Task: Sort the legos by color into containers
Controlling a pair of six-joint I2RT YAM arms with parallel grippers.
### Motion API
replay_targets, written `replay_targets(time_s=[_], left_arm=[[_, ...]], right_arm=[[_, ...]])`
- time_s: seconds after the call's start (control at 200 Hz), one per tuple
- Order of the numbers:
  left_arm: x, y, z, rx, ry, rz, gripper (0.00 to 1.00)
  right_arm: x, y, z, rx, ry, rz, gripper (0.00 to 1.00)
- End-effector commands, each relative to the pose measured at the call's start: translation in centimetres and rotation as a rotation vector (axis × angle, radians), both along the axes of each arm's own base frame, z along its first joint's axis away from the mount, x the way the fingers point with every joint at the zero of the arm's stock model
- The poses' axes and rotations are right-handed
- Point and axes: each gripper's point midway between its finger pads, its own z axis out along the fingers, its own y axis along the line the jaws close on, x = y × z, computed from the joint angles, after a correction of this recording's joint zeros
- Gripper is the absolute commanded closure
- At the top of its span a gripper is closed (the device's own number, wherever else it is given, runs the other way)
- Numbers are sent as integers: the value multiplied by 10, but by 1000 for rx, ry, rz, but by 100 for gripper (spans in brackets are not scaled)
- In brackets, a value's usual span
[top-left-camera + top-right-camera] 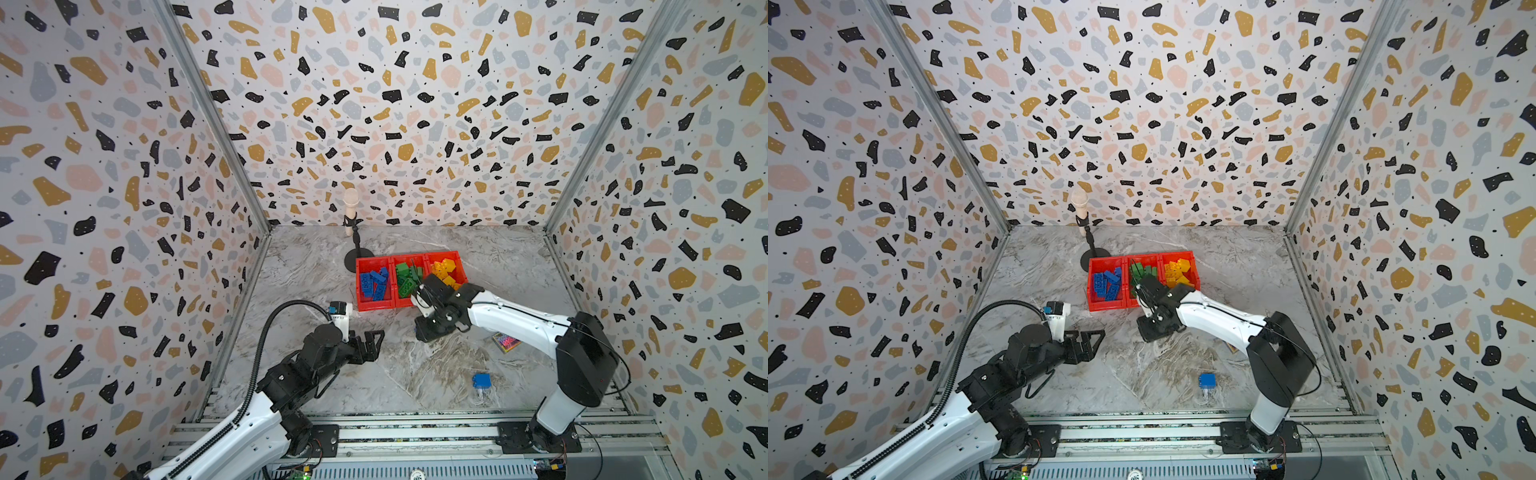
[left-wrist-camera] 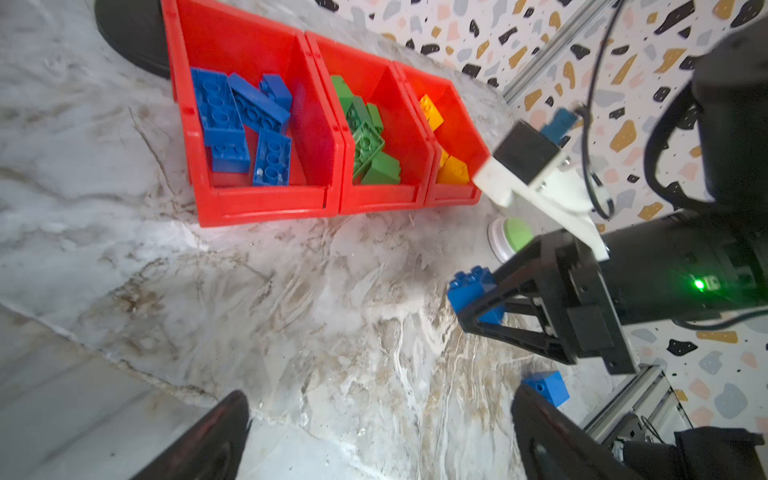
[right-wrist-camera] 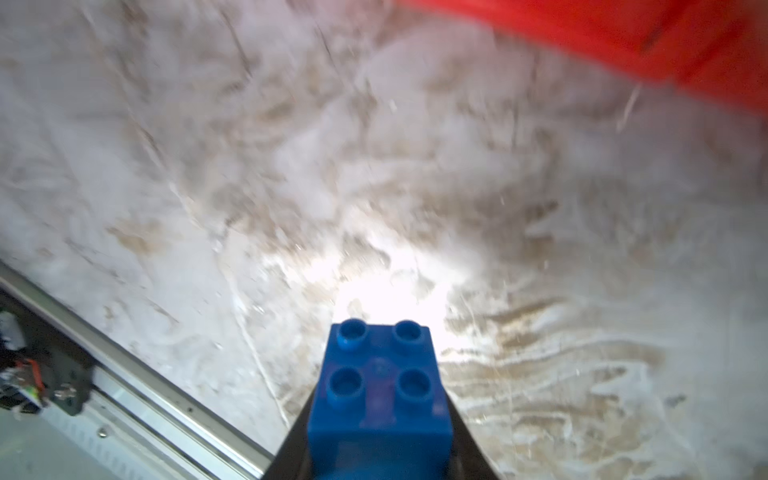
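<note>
We open on the marbled desk (image 1: 415, 386), filling the lower middle of both top views. The right arm (image 1: 519, 324) reaches in from the lower right toward the centre, and the left arm (image 1: 291, 374) lies low at the lower left.

Just above the desk's centre sit the three red containers (image 1: 374, 306) in a row, and we see them sorted. Blue legos (image 1: 374, 284) are in the leftmost, green legos (image 1: 405, 279) in the middle and yellow legos (image 1: 446, 270) in the rightmost. A black stand (image 1: 351, 261) rises at the upper left corner of the leftmost container.

Now the grippers. The left gripper (image 1: 374, 345) hovers over bare desk left of centre, jaws spread wide with nothing between them. The right gripper (image 2: 478, 297) points down just below the containers' front wall. It is clamped on a blue square brick (image 3: 380, 399), studs facing the wrist camera.

One loose blue brick (image 1: 481, 380) lies on the desk at lower centre-right, well apart from the containers. A shiny card (image 1: 506, 343) peeks out beside the right arm. In the left wrist view, a small green-topped button (image 2: 513, 235) sits near the right gripper.
</note>
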Motion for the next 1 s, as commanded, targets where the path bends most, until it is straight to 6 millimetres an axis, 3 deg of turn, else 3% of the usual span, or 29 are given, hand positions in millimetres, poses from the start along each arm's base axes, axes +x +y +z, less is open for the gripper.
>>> replay_targets(time_s=[0.0,0.22,0.425,0.481,0.571,0.626,0.761,0.871,0.996], left_arm=[[8,1,24,-9,-76,22,0],[8,13,32,-11,-88,78,0],[4,33,41,62,-119,127,0],[4,32,43,73,-122,110,0],[5,28,41,119,-109,82,0],[6,26,39,145,-103,69,0],[12,17,41,161,-130,33,0],[22,0,41,179,-154,-28,0],[36,-36,40,181,-169,-152,0]], right_arm=[[32,30,19,46,-41,48,70],[115,77,45,142,-129,24,70],[156,114,55,230,-155,32,66],[161,121,54,247,-155,34,57],[168,121,55,265,-155,21,25],[170,118,61,273,-160,9,19],[165,96,87,256,-209,-29,19],[144,60,97,187,-225,-89,19],[105,2,82,79,-202,-204,20]])
